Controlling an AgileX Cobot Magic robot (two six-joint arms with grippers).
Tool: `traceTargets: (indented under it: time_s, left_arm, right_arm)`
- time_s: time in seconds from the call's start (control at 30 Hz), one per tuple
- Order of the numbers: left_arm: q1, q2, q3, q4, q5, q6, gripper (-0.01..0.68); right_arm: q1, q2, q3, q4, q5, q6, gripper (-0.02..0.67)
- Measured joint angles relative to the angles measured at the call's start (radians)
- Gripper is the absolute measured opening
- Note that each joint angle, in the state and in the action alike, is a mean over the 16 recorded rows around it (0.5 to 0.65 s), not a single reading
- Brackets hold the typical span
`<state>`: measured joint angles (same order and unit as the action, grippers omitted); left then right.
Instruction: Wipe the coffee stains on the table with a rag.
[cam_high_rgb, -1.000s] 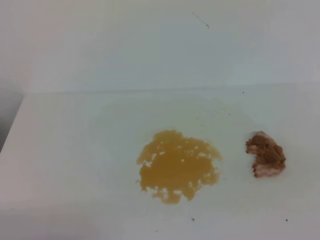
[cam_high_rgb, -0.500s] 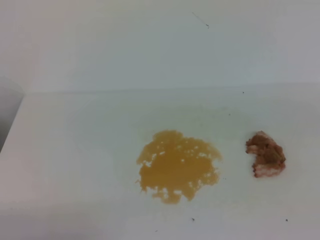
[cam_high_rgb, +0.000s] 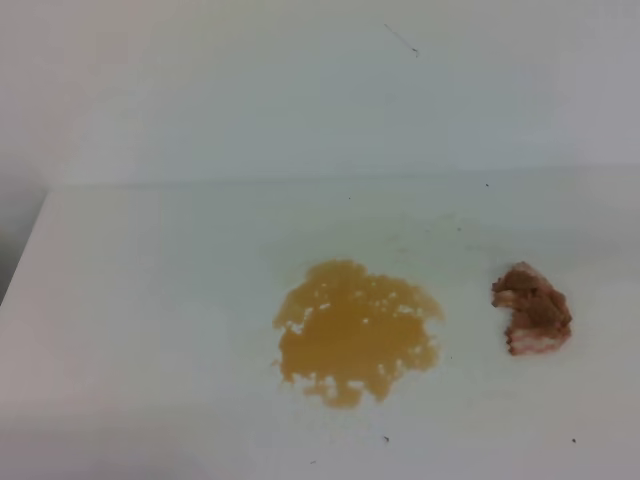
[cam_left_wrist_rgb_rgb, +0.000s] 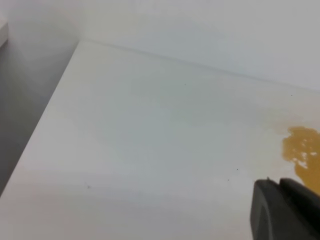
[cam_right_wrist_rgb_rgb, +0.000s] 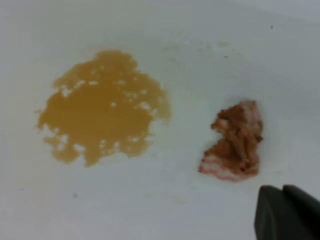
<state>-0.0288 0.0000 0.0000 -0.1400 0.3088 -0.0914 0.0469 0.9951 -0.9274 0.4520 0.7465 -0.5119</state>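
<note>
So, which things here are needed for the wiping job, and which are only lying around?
For the job:
- coffee stains, amber blotch
- rag, lying to the right of the blotch, not touching it
- table

Just there:
- tiny dark specks on the surface
- white back wall

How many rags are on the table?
1. The rag lies on the table, right of the coffee stains, not touching them. Nothing seems hidden.

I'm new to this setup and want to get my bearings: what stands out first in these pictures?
The amber coffee stains spread as a ragged blotch near the middle of the white table. To their right, apart from them, lies the reddish-brown rag, crumpled and untouched. A dark right gripper shows at the right wrist view's lower corner.
</note>
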Motion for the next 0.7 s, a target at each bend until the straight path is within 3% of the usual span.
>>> traceTargets:
  time_s: [0.3,0.7]
  left_arm:
    - [0.000,0.000,0.000,0.000,0.000,0.000,-0.003]
    - [0.000,0.000,0.000,0.000,0.000,0.000,-0.002]
  right_arm:
    - [0.000,0.132,-0.026,0.021,0.103,0.034,-0.002]
    - [0.032,0.329,-0.192,-0.190,0.221,0.200,-0.001]
